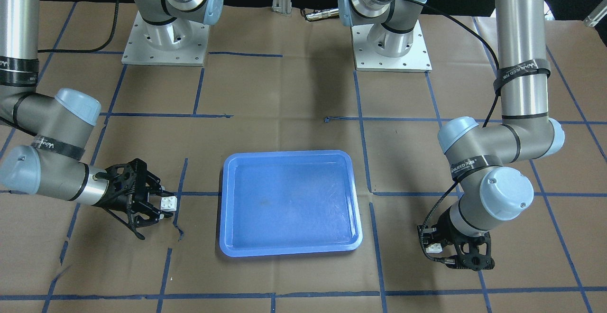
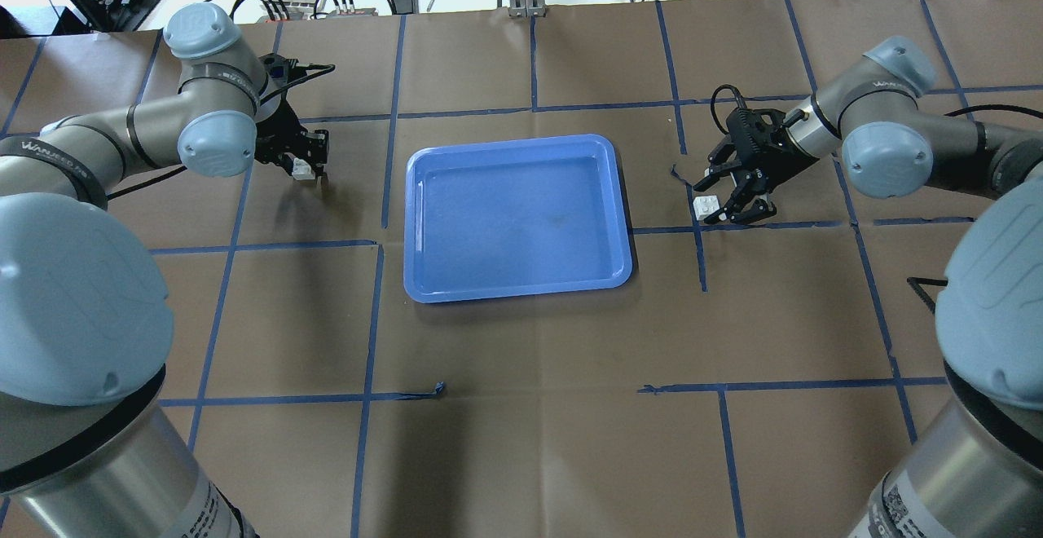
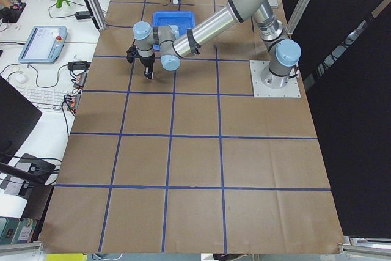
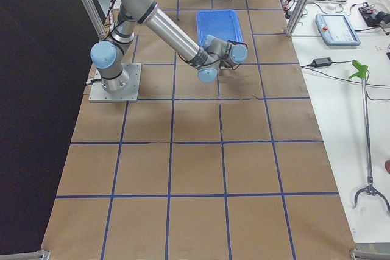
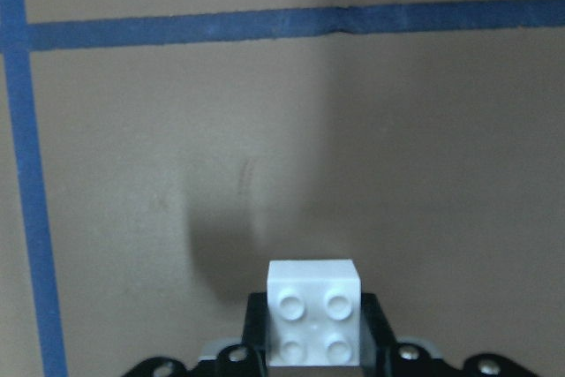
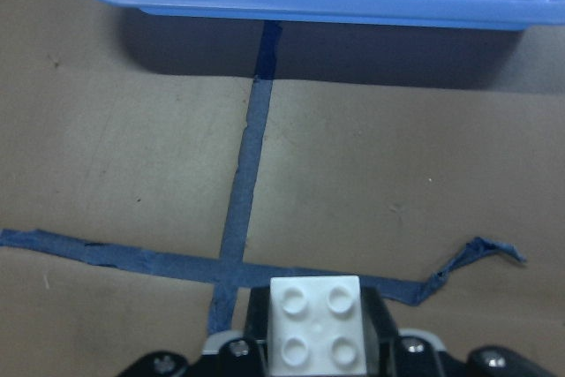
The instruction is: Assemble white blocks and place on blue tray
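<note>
White plastic fills both grips: the left end effector (image 2: 306, 168) is clamped on one white block (image 5: 313, 324), studs up, while the right end effector (image 1: 170, 205) pinches the second white block (image 6: 316, 324). Between them, apart from both, the blue tray (image 2: 518, 220) lies on the table (image 2: 521, 359).

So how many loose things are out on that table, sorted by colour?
White blocks: 2, one held in the left pincer, one in the right pincer.
Blue tray: 1, with nothing in it.
Total: 3.
</note>
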You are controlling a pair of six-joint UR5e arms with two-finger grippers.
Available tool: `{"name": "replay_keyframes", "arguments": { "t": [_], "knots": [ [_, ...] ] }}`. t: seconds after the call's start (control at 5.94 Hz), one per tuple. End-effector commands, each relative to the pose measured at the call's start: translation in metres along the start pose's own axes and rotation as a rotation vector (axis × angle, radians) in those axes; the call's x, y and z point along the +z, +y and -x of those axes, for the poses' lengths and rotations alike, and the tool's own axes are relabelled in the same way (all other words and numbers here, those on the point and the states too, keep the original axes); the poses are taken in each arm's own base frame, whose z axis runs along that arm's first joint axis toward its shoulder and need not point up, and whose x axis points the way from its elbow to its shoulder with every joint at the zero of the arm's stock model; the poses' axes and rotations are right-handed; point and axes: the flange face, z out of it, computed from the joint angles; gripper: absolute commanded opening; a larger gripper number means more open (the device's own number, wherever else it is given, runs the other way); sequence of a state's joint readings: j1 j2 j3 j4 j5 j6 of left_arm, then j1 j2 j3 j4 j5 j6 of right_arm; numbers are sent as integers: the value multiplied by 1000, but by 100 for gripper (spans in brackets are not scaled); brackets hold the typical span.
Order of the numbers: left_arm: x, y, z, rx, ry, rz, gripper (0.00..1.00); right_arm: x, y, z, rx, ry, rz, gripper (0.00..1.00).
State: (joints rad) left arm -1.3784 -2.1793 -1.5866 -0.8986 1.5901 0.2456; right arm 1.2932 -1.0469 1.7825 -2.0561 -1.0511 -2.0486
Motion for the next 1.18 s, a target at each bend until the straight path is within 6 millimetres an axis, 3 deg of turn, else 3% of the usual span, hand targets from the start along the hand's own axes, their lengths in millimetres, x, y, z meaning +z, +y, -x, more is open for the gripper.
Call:
{"name": "replay_keyframes", "arguments": {
  "t": [0.0,0.17,0.34,0.5,0.84,1.01],
  "knots": [
    [-18,1,-16,174,-39,-14,0,-10,-3,-4,-4,18,8,23],
    [-22,6,-57,431,-28,-9,0,-33,-10,-5,-6,56,20,23],
    [-41,13,-105,639,-29,-6,0,-65,-26,-11,0,97,46,23],
    [-63,24,-155,779,-36,-30,0,-75,-35,-7,29,104,39,23],
    [-70,52,-248,1144,-32,-24,0,-114,-80,14,115,153,51,23],
    [-60,65,-271,1238,-18,-5,0,-116,-92,34,124,144,44,22]
  ]
}}
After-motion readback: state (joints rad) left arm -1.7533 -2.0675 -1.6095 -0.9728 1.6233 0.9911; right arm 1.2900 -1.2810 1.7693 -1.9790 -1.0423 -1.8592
